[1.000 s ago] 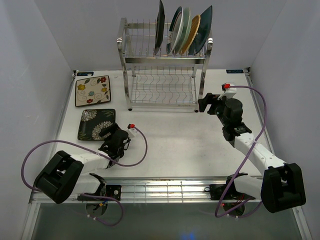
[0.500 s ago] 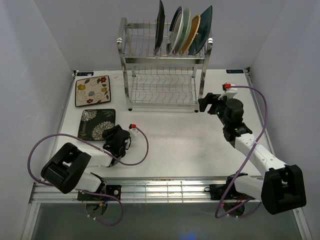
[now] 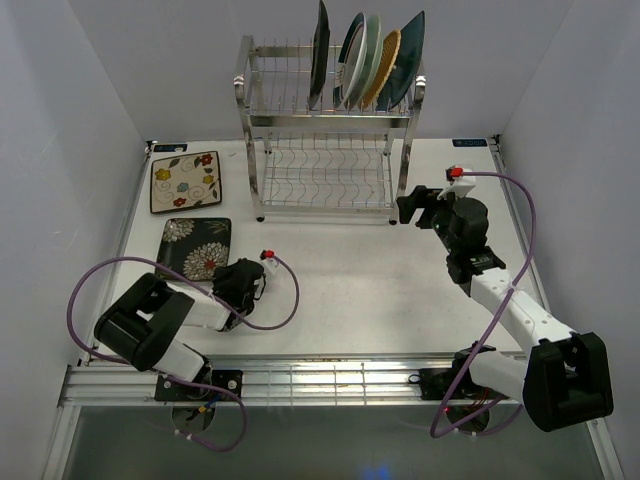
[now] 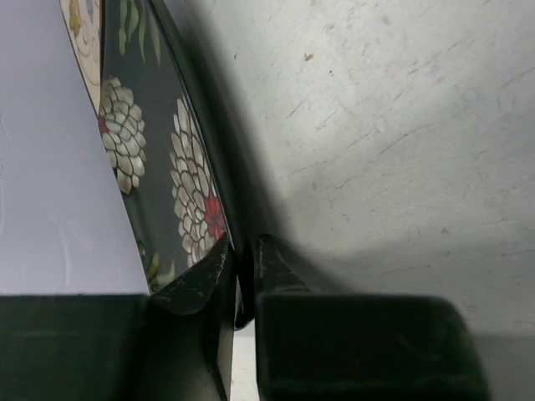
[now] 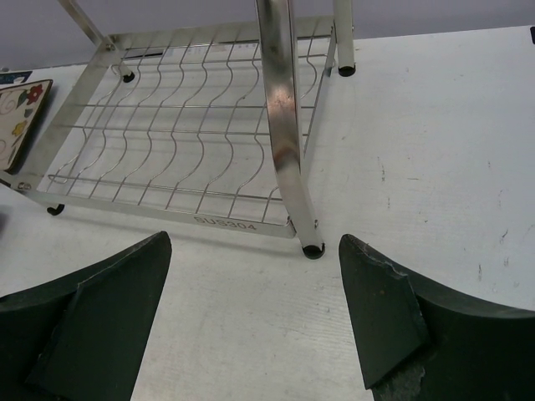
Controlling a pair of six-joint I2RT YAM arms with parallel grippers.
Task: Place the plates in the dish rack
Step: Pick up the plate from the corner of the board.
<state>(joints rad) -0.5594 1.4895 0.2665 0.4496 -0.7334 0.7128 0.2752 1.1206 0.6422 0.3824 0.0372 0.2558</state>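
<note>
The dark floral plate [image 3: 190, 248] lies flat at the table's left, and my left gripper [image 3: 234, 277] is at its right edge. In the left wrist view my left gripper [image 4: 242, 246] is shut on that plate's [image 4: 159, 167] rim, one finger above it and one below. The cream floral rectangular plate [image 3: 185, 181] lies behind it, fully visible. The steel dish rack [image 3: 325, 170] stands at the back with several plates [image 3: 365, 60] upright in its top tier. My right gripper [image 3: 410, 208] hovers open and empty beside the rack's front right post [image 5: 280, 109].
The rack's lower wire shelf [image 5: 184, 142] holds nothing. The left arm's purple cable [image 3: 285, 300] loops over the table near the left gripper. White walls close in the table on the left, right and back.
My left gripper has closed from wide open onto the dark floral plate's right edge, and its arm has swung in slightly. The right arm has not moved.
</note>
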